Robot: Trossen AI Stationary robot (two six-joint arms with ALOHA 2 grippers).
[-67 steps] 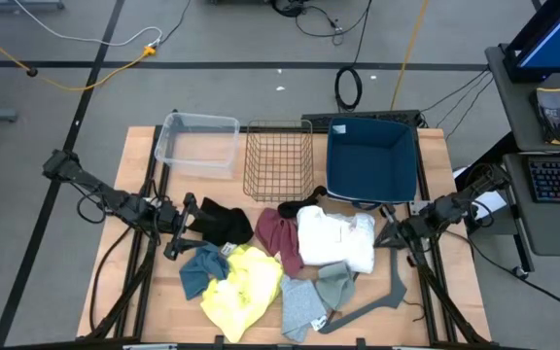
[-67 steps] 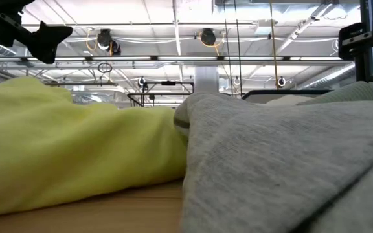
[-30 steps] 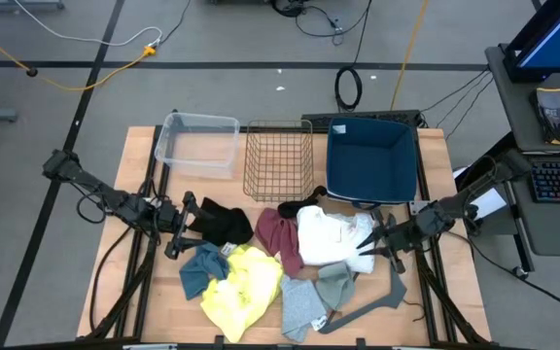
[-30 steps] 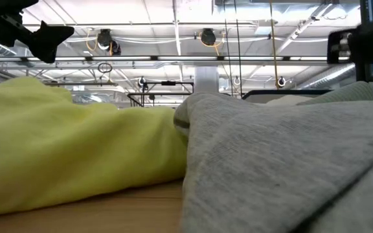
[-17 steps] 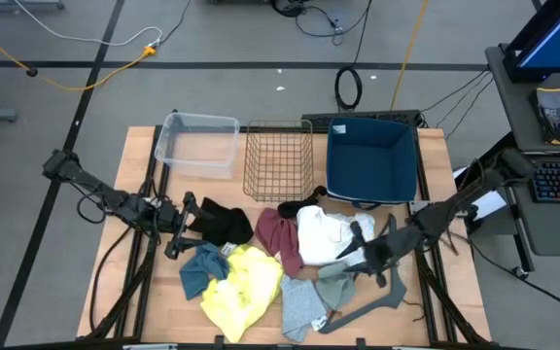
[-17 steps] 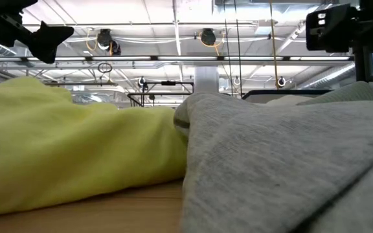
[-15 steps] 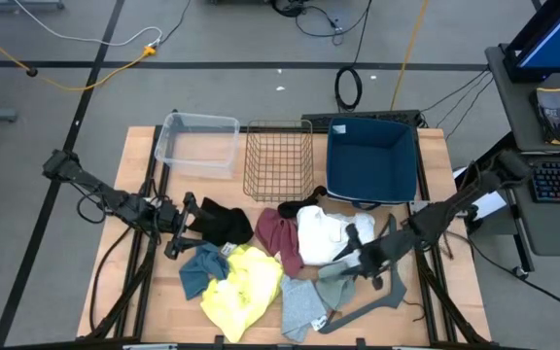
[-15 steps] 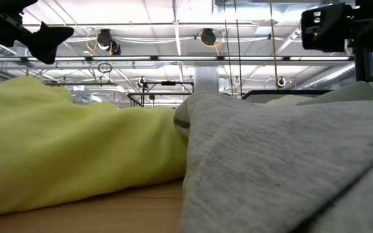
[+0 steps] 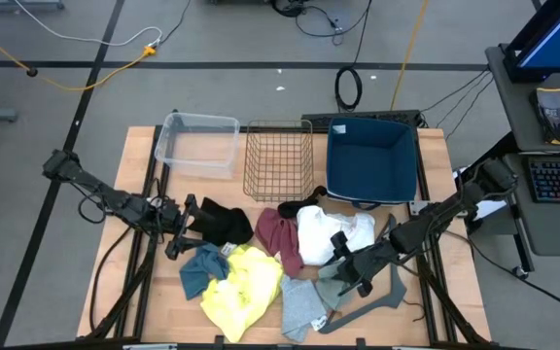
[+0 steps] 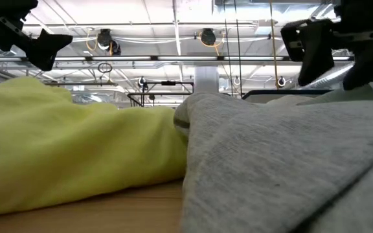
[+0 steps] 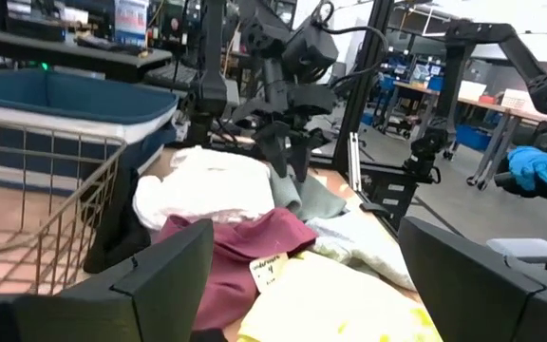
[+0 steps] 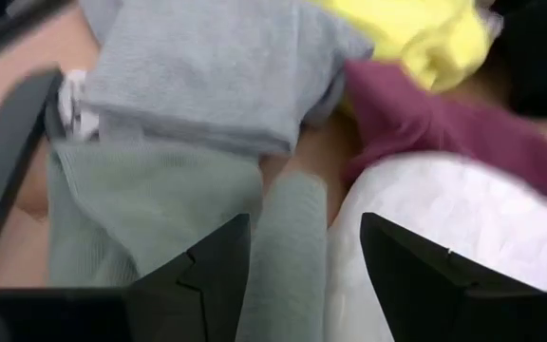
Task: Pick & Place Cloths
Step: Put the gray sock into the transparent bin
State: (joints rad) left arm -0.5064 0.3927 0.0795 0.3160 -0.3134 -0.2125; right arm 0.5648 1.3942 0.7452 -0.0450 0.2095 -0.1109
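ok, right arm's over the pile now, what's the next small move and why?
Probably lower the right gripper straight down onto the greenish-grey cloth. Its fingers are open and straddle that cloth's fold beside the white cloth, not yet closed on anything. The left gripper waits by the black cloth.

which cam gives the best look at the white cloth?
High view: the white cloth shows nearly whole from above, between the maroon cloth and the right gripper. Left wrist view shows it side-on as a lump beside the wire basket. Right wrist view catches a large part of it, close up. Low view doesn't show it.
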